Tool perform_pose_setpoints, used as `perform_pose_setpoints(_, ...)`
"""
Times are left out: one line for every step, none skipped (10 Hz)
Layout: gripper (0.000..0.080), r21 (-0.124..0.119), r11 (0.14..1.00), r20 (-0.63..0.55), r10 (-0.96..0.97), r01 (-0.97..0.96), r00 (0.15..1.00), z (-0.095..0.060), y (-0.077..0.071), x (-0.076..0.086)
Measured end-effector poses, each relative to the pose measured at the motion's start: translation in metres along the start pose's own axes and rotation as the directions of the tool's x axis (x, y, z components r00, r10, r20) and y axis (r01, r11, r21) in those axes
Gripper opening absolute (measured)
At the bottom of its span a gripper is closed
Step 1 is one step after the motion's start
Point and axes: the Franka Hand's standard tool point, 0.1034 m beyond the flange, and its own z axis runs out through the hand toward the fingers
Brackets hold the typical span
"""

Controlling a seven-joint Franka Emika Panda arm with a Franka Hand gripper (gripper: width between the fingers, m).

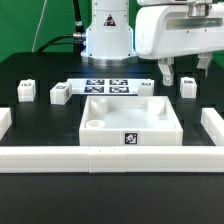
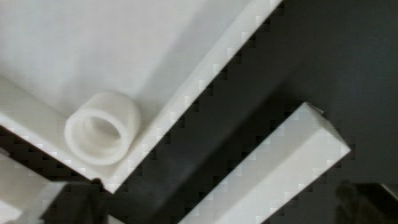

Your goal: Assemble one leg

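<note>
Several legs, small white blocks, stand on the black table: two at the exterior view's left (image 1: 27,91) (image 1: 60,94), and two behind the tray (image 1: 147,87) (image 1: 188,87). My gripper (image 1: 168,72) hangs open and empty above the right one of those last two, just behind the tray's back right corner. In the wrist view the gripper (image 2: 199,208) shows dark fingertips (image 2: 36,205) far apart. A white cuboid block (image 2: 294,165) lies between them below, with no tag showing. Beside it is the tray's corner with its round hole (image 2: 103,125).
The large white square tray (image 1: 130,138) sits mid-table with a tag on its front wall. The marker board (image 1: 107,86) lies behind it, before the robot base. Long white border rails run along the front (image 1: 110,158), left (image 1: 5,122) and right (image 1: 212,125).
</note>
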Motion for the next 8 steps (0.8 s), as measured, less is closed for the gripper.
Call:
perform_pose_setpoints(0.0650, -0.004, 1.000, 0.002, -0.002, 0.002, 1.000, 0.000, 0.000, 0.000)
perform_pose_setpoints(0.0650, -0.004, 1.000, 0.002, -0.002, 0.002, 1.000, 0.000, 0.000, 0.000)
perform_pose_setpoints(0.0650, -0.004, 1.000, 0.002, -0.003, 0.003, 1.000, 0.000, 0.000, 0.000)
perform_pose_setpoints(0.0650, -0.003, 1.000, 0.003, -0.002, 0.002, 1.000, 0.001, 0.000, 0.000)
perform_pose_setpoints(0.0650, -0.003, 1.000, 0.003, -0.002, 0.002, 1.000, 0.001, -0.001, 0.000)
perform_pose_setpoints(0.0650, -0.003, 1.000, 0.002, -0.020, 0.020, 1.000, 0.002, -0.001, -0.001)
perform_pose_setpoints(0.0650, -0.006, 0.996, -0.010, -0.093, 0.093, 0.996, 0.009, -0.006, -0.010)
perform_pose_setpoints(0.0650, -0.007, 0.974, -0.002, -0.226, 0.226, 0.974, 0.013, -0.009, -0.020)
